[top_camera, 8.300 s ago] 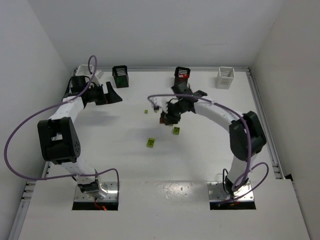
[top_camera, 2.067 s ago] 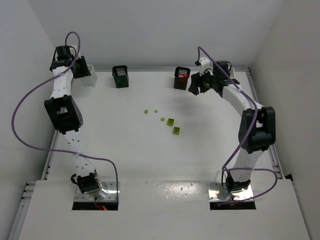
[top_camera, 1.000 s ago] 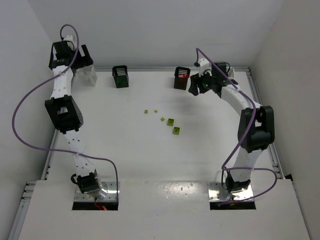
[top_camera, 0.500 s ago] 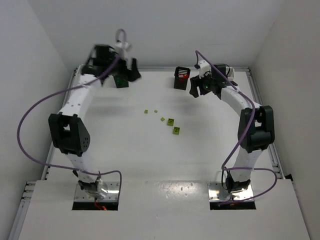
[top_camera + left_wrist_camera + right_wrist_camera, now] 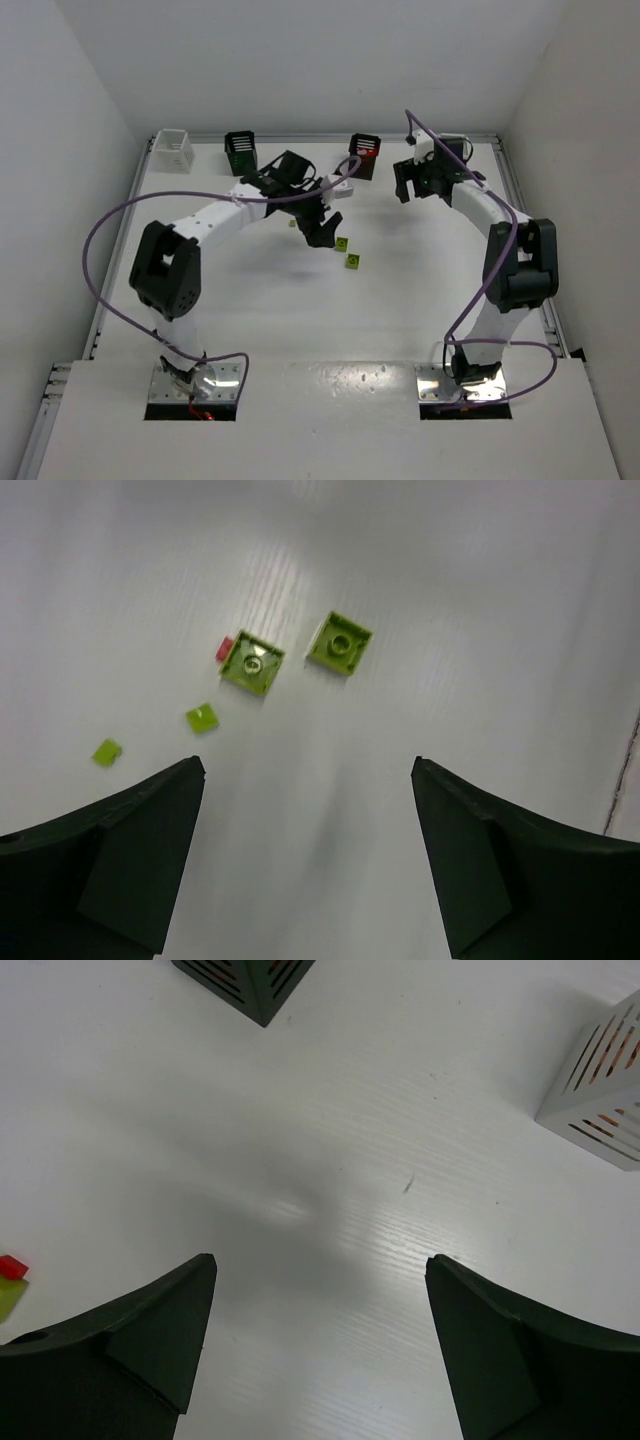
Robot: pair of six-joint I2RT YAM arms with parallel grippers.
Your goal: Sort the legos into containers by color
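Two square yellow-green legos [image 5: 339, 644] [image 5: 251, 663] lie on the white table, one with a small red piece [image 5: 224, 649] at its edge. Two tiny yellow-green bits [image 5: 201, 717] [image 5: 106, 751] lie beside them. My left gripper [image 5: 308, 765] hovers open over bare table just short of them, at mid-table in the top view [image 5: 325, 228]. My right gripper [image 5: 321, 1260] is open and empty above bare table, between a black container [image 5: 245, 985] and a white container [image 5: 600, 1080] whose slats show orange. In the top view the right gripper [image 5: 405, 185] sits right of the black container [image 5: 365, 155] holding red.
A white bin [image 5: 173, 148] stands at the back left corner and a black bin [image 5: 240, 152] beside it. Two yellow-green bricks [image 5: 341, 243] [image 5: 352, 261] lie right of the left gripper. A metal rail [image 5: 525, 230] runs along the table's right edge.
My left arm has swung from the back left corner across to mid-table above the yellow-green legos. My right gripper has opened wider and moved from mid-table to the right of the black bin.
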